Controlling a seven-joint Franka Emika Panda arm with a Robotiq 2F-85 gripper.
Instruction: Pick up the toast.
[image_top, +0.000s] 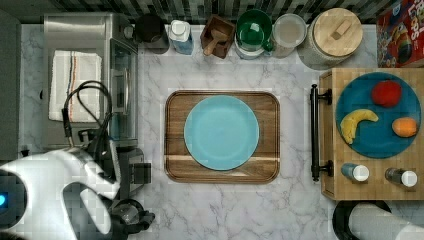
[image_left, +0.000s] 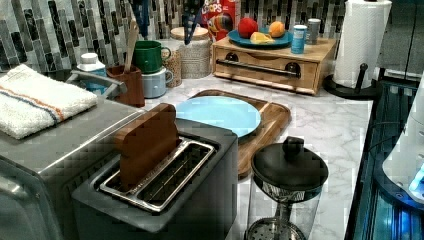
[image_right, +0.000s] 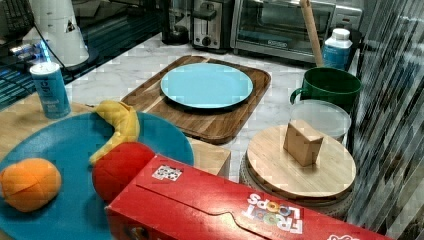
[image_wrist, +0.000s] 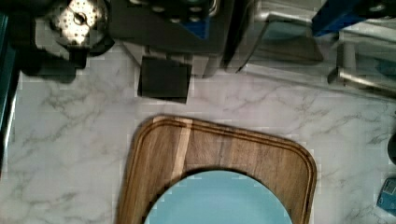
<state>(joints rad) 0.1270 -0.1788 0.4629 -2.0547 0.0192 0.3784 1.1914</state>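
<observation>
Toast (image_left: 145, 145): upright in toaster (image_left: 165, 192) slot. Pincer state: cannot tell. Risk: probably jams against slot rim if pulled askew.

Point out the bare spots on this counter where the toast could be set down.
The teal plate on the wooden tray is empty. Bare marble lies between the tray and the wooden box, and more along the top view's lower edge. The row of jars and mugs by the backsplash is crowded. The toast stands in the toaster.
</observation>
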